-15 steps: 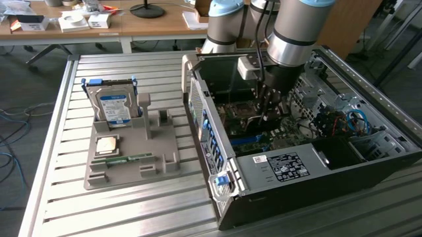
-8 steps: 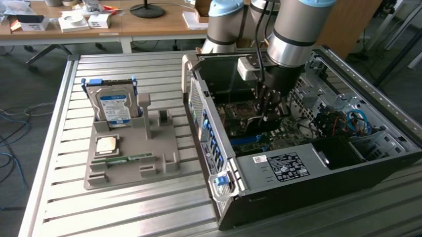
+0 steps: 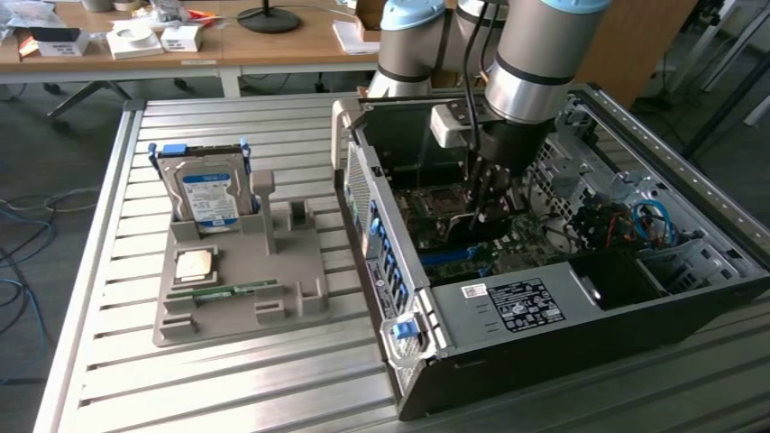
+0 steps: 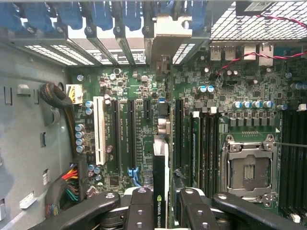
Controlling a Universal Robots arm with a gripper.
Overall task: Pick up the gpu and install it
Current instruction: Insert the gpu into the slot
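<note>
**Item: gpu** (image 4: 160, 172). A thin dark card, seen edge-on in the wrist view, with a green-lettered label on the edge nearest the camera. It stands upright on its long edge inside the computer case (image 3: 722, 271), over the motherboard (image 4: 240, 76). It lines up between the black slots (image 4: 130, 134) on one side and the memory slots (image 4: 204, 143) on the other. Whether its edge is seated in a slot cannot be told.

**Tool: gripper** (image 4: 163, 201). It is clamped on the gpu. The card sits between the two black fingers (image 4: 141, 206), which press on its flat faces. In the exterior view the gripper (image 3: 488, 216) hangs straight down from the arm (image 3: 542, 54) into the open case.

**Near the card, on the board:** a white slot (image 4: 100, 129) beyond the black ones, and an empty processor socket (image 4: 249, 167) past the memory slots. A row of blue latches (image 4: 100, 14) lines the case's rear wall.

**In the case, exterior view:** a grey power supply (image 3: 506, 302) with a label, at six o'clock of the gripper. Blue cables (image 3: 650, 221) lie at three o'clock of the gripper.

**Outside the case, exterior view:** a grey tray (image 3: 241, 262) lies at nine o'clock of the case, apart from it, on the slatted metal table (image 3: 241, 388). A hard drive (image 3: 207, 194) stands upright at the tray's eleven o'clock end. A processor chip (image 3: 197, 264) lies flat near the tray's nine o'clock edge. A memory stick (image 3: 229, 290) lies just at six o'clock of the chip.
</note>
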